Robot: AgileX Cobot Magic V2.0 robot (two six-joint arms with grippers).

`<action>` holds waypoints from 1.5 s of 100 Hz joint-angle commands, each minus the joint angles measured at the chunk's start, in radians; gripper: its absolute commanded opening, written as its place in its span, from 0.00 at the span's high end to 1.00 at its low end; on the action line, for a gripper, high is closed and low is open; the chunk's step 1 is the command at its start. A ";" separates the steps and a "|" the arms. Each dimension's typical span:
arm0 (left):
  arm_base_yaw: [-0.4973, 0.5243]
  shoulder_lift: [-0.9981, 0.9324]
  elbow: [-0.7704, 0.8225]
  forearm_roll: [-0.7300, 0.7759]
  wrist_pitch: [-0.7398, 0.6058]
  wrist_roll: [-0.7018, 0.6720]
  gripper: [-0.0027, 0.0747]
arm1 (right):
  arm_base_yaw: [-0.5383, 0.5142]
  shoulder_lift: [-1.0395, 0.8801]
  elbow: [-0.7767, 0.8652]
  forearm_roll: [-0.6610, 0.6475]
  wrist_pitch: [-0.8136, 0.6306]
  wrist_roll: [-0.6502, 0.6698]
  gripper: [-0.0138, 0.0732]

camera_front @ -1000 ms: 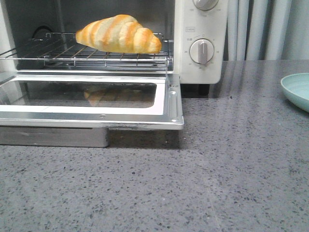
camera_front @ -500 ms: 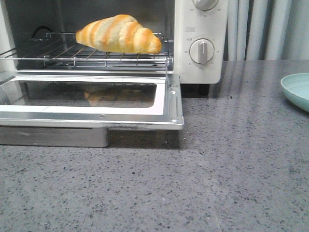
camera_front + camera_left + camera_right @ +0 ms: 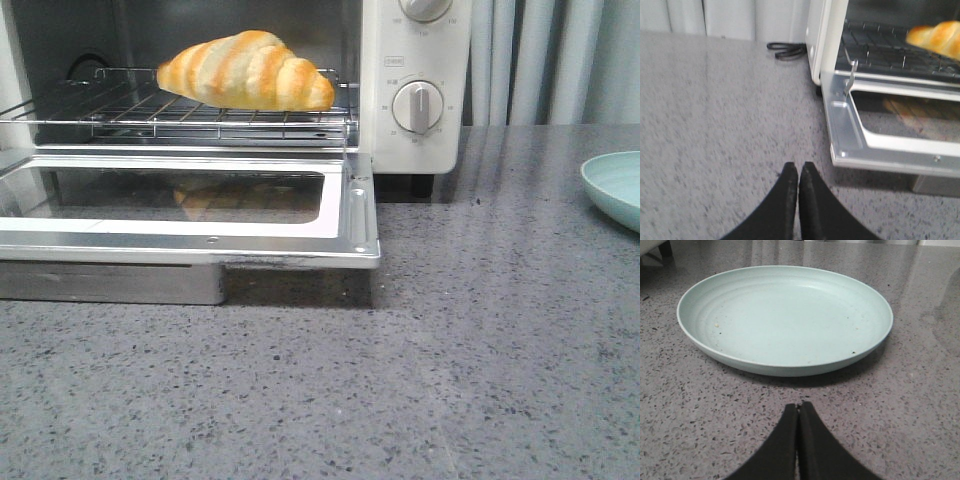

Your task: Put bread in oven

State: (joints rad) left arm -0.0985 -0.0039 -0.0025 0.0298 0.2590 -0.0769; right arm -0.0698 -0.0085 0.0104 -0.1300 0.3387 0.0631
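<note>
One bread (image 3: 246, 70), front view: lies lengthwise on wire rack (image 3: 120, 112) inside oven (image 3: 415, 90), toward the rack's right half, apart from the cavity walls. Door (image 3: 352, 215) is down flat; faint reflection of the bread shows in its glass. Dial (image 3: 418, 106) on the right panel points up. Pale green plate (image 3: 613, 187) at far right of the counter (image 3: 450, 380), cut by the frame edge, nothing seen on it. No arm or gripper in this view.

Handling, est.: looks light and soft w/ ridged segments, so a firm pinch would prob. dent it. Surface looks matt, not slippery. Best hold, if any is needed, is across the thick middle, fingers set in the grooves between ridges; tapered ends likely to bend or slip out. Placement appears done; only the door seems left.

Left wrist view: left gripper (image 3: 798, 170) has its two black fingers pressed together, holding nothing, over bare counter just off the door's near corner. Bread (image 3: 936, 38) partly visible on the rack, blurred. Black cable (image 3: 786, 48) lies beside the oven's far side.

Right wrist view: right gripper (image 3: 799, 407) likewise closed tip to tip, nothing held, just short of the plate (image 3: 785, 362). Plate holds only a few crumbs/specks.
</note>
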 commanded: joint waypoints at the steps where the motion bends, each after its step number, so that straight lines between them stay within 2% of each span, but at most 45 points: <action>1: 0.002 -0.029 0.024 -0.052 -0.140 0.008 0.99 | 0.001 -0.021 0.011 -0.018 -0.027 -0.003 0.90; 26: 0.002 -0.029 0.027 -0.043 -0.085 0.029 0.99 | 0.001 -0.021 0.011 -0.018 -0.027 -0.003 0.90; 46: 0.002 -0.029 0.027 -0.013 0.038 0.038 0.99 | 0.001 -0.021 0.011 -0.018 -0.027 -0.003 0.90; 150: 0.019 -0.029 0.027 0.031 0.034 0.040 0.99 | 0.001 -0.021 0.011 -0.018 -0.027 -0.003 0.90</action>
State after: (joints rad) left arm -0.0833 -0.0039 0.0011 0.0573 0.3429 -0.0375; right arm -0.0698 -0.0085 0.0104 -0.1300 0.3387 0.0636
